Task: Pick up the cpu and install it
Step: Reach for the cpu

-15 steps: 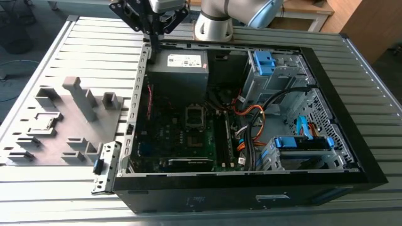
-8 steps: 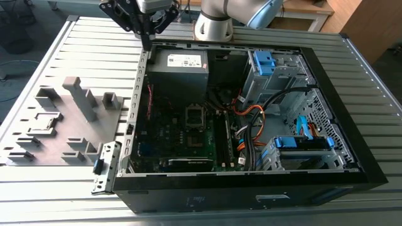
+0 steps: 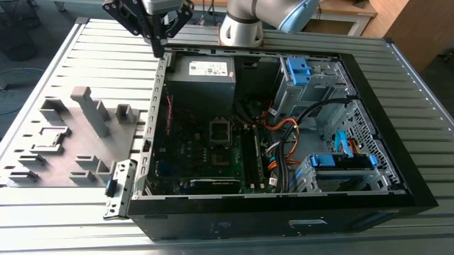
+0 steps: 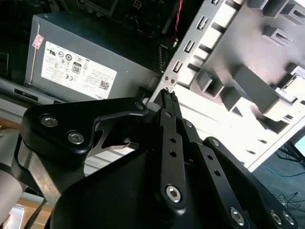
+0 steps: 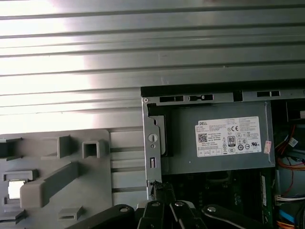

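Right now black two-finger gripper hangs w/ fingertips pinched together, nothing btwn them, above corner of open black computer case, by grey boxy power supply. Small silvery square cpu sits in recess of grey plastic fixture tray, well apart from gripper.

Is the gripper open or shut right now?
Shut. In the second wrist view the fingers of the gripper meet at the tip, nothing visible between them, near the case edge beside the power supply.

The arm holds its gripper pointing downward, slim black fingers pressed together at the tips
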{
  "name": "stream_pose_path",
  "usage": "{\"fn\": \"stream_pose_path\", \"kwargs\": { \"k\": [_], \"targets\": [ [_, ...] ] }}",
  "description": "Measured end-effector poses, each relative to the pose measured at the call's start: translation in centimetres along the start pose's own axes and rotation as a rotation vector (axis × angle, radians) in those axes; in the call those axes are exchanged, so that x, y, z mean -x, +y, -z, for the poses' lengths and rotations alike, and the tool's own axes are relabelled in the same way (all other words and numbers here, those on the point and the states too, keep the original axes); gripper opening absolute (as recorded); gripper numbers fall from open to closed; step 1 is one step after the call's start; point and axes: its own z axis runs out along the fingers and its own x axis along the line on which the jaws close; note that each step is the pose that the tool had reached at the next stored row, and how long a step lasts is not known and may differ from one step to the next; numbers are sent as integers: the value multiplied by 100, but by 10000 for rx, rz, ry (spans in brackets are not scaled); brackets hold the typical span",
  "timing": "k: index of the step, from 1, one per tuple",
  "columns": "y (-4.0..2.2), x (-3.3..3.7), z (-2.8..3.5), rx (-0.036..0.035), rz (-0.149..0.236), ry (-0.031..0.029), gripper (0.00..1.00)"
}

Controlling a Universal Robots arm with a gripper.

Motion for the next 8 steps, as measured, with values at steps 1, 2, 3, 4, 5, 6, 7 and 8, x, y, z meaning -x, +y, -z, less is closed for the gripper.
{"fn": "stream_pose_path", "kwargs": {
  "k": [1, 2, 3, 4, 5, 6, 7, 8],
  "targets": [
    [-1, -17, -1, 0, 1, 0, 11],
    [-2, -35, -1, 0, 0, 0, 11],
    [-3, -53, -2, 0, 1, 0, 11],
    [-4, -71, -3, 1, 1, 0, 11],
    [-6, -89, -3, 0, 2, 0, 11],
    [-7, -109, -4, 0, 1, 0, 11],
    [-8, -128, -5, 0, 0, 0, 11],
    [-10, -147, -7, 1, 0, 0, 11]
  ]
}}
